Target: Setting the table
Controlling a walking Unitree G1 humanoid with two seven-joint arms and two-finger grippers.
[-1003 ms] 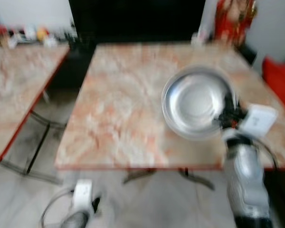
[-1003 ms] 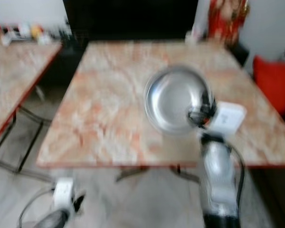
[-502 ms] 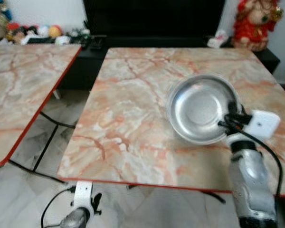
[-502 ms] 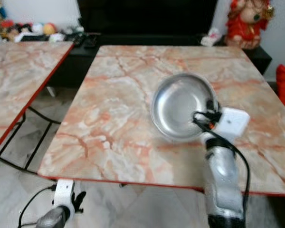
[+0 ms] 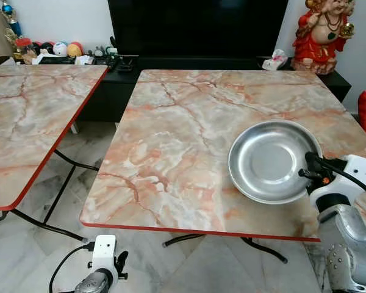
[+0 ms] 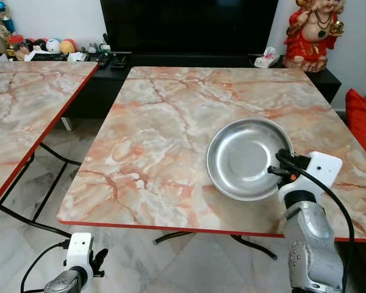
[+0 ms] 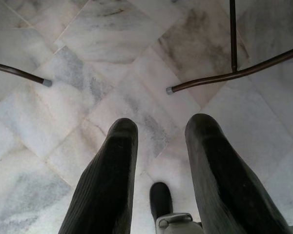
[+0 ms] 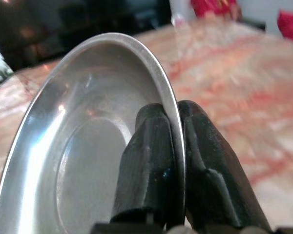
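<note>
While gripper-pinched, unmarked steel plate.

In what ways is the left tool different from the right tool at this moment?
The right tool is raised at the table, while the left tool hangs low over the marble floor. The right tool is shut on the rim of the steel plate, one finger on each side; the left tool is open and holds nothing. Both have two black fingers.
</note>
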